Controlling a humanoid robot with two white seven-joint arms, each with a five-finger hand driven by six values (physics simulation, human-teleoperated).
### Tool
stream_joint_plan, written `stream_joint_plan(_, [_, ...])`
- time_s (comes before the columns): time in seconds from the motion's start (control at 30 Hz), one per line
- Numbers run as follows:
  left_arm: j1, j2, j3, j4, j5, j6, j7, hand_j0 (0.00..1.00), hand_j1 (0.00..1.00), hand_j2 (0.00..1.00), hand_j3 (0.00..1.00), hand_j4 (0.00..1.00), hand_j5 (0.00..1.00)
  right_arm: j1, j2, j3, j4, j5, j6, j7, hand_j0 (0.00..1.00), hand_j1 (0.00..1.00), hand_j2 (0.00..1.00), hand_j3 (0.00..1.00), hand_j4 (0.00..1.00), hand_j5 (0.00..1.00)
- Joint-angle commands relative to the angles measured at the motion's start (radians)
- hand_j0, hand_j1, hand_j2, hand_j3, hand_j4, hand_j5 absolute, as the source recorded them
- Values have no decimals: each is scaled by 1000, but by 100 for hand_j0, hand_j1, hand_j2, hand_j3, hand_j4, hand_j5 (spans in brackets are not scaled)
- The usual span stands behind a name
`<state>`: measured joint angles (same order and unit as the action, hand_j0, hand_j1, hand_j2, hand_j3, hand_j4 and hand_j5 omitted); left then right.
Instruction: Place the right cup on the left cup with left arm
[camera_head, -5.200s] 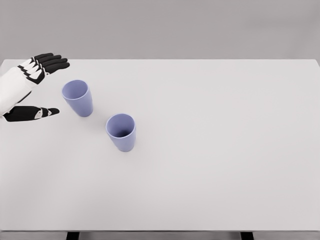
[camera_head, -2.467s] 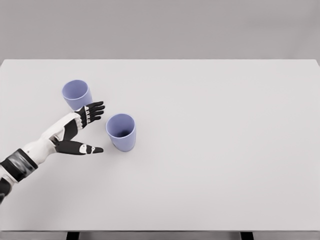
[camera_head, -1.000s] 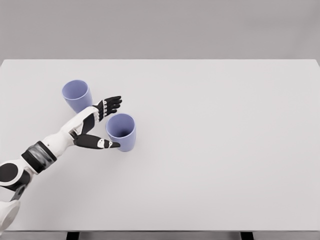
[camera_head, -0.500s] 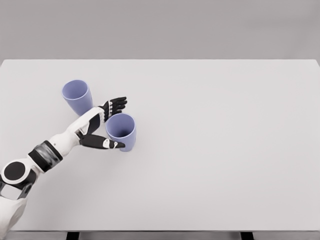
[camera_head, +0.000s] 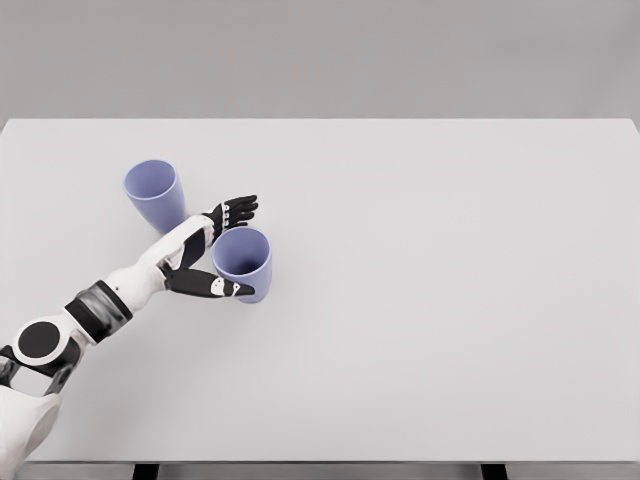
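Left hand (camera_head: 212, 250) spread wide at the left side of the right cup (camera_head: 242, 264), holding nothing yet. Thumb lying low along the near side of that cup, tip at or just short of its wall; fingers (camera_head: 238, 210) reaching past the far side of the rim, not visibly curled in. Cup sitting in the fork between thumb and fingers, so directly ahead of the palm, toward the picture's right. Upright on the tabletop (camera_head: 450, 280), mouth up, long axis vertical and square to the reach of the arm. Left cup (camera_head: 155, 195) also upright, up and to the left, just beside the forearm on its far side and near the right cup but not touching it. Right arm out of view, so no choice of arm to weigh.

Judged step: closing around the right cup from the side. Likely needs only a squeeze of fingers and thumb, then a lift clear of the rim and a short carry back across the forearm's own line to the left cup. Risk: nudging the left cup with the forearm during that carry.
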<state>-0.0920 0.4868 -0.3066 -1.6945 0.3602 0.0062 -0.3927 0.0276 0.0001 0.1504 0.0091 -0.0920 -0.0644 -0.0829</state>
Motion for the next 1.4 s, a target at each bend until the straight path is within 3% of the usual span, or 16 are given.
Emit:
stream_joint_plan(0.0, [0, -2, 0, 3, 3, 0, 0, 100, 100, 100, 100, 100, 100, 0, 0, 0, 0, 0, 0, 0, 100, 100, 100, 100, 100, 100])
stream_joint_plan(0.43, [0, -22, -2, 27, -21, -3, 0, 97, 97, 97, 97, 97, 97, 0, 0, 0, 0, 0, 0, 0, 100, 100, 100, 100, 100, 100])
stream_joint_plan(0.6, [0, -24, -2, 27, -21, -3, 0, 91, 91, 91, 91, 91, 91, 0, 0, 0, 0, 0, 0, 0, 100, 100, 100, 100, 100, 100])
stream_joint_plan(0.67, [0, -27, -2, 27, -21, -3, 0, 78, 78, 78, 78, 78, 78, 0, 0, 0, 0, 0, 0, 0, 100, 100, 100, 100, 100, 100])
stream_joint_plan(0.73, [0, -30, -2, 27, -32, -3, 0, 78, 78, 78, 78, 78, 78, 0, 0, 0, 0, 0, 0, 0, 100, 100, 100, 100, 100, 100])
stream_joint_plan(0.8, [0, -31, -2, 27, -35, -3, 0, 71, 71, 71, 71, 71, 71, 0, 0, 0, 0, 0, 0, 0, 100, 100, 100, 100, 100, 100])
stream_joint_plan(1.37, [-17, -20, 14, -34, -23, 1, 0, 64, 64, 64, 64, 64, 64, 0, 0, 0, 0, 0, 0, 0, 100, 100, 100, 100, 100, 100])
